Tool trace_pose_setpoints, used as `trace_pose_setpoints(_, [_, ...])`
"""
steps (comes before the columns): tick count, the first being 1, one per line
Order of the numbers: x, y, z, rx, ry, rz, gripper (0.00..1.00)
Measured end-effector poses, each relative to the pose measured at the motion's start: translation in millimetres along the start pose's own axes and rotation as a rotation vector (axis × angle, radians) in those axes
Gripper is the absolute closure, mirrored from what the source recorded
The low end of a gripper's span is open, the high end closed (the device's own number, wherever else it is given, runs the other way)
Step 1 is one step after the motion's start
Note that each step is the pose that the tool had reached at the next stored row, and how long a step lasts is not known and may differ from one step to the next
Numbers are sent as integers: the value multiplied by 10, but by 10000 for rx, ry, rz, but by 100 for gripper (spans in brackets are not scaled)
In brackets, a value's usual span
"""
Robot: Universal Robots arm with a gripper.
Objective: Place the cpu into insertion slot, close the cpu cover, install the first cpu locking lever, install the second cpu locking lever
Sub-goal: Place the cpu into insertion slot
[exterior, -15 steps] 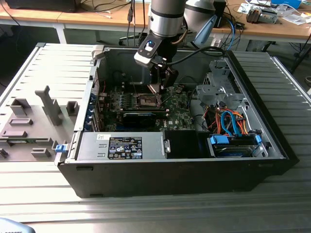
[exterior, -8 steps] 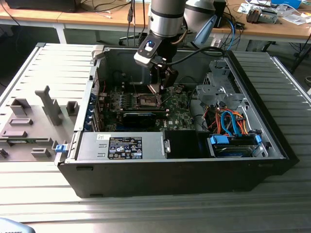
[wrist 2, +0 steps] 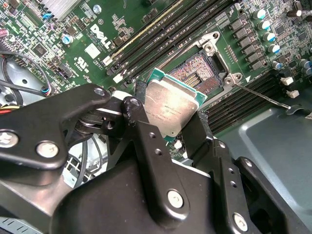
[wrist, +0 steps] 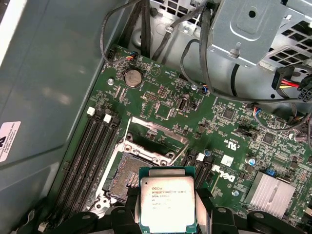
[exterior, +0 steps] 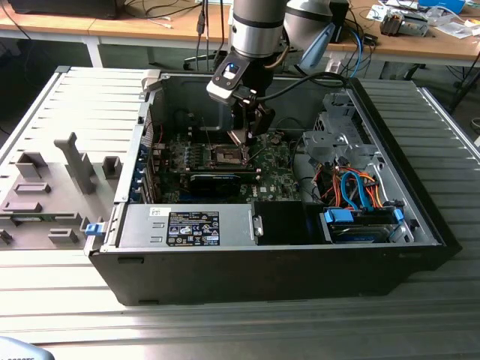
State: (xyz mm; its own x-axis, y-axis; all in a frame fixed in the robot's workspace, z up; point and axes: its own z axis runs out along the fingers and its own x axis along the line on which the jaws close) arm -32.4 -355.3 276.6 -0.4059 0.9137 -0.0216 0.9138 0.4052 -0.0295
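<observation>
My gripper (wrist 2: 168, 117) is shut on the cpu (wrist 2: 171, 103), a small square chip with a silvery-grey top and green edge, held by two opposite sides. In the first wrist view the cpu (wrist: 167, 200) hangs between the black fingers (wrist: 126, 215), partly over the near edge of the open insertion slot (wrist: 127, 171). The slot's pin field (wrist 2: 197, 72) lies bare. The cpu cover (wrist: 157, 139), a silver-grey frame, stands swung open at the slot's far side. A thin locking lever (wrist 2: 259, 93) sticks out beside the slot. In the exterior view the gripper (exterior: 246, 131) hovers just above the slot (exterior: 227, 156).
The open computer case (exterior: 420, 217) surrounds the green motherboard (wrist: 234, 126). Black memory slots (wrist: 87, 151) flank the slot on both sides. A metal drive cage (wrist: 253, 29) with cables (wrist: 195, 58), a finned heatsink (wrist: 273, 190) and a black memory module (exterior: 216, 180) lie close by.
</observation>
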Motion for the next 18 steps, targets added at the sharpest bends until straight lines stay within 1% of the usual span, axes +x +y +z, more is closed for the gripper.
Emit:
trace_pose_setpoints(3, [0, 0, 0, 2, 1, 60, 46])
trace_pose_setpoints(8, [0, 0, 5, 10, 12, 469, 46])
trace_pose_setpoints(18, [0, 0, 9, 22, 27, 969, 46])
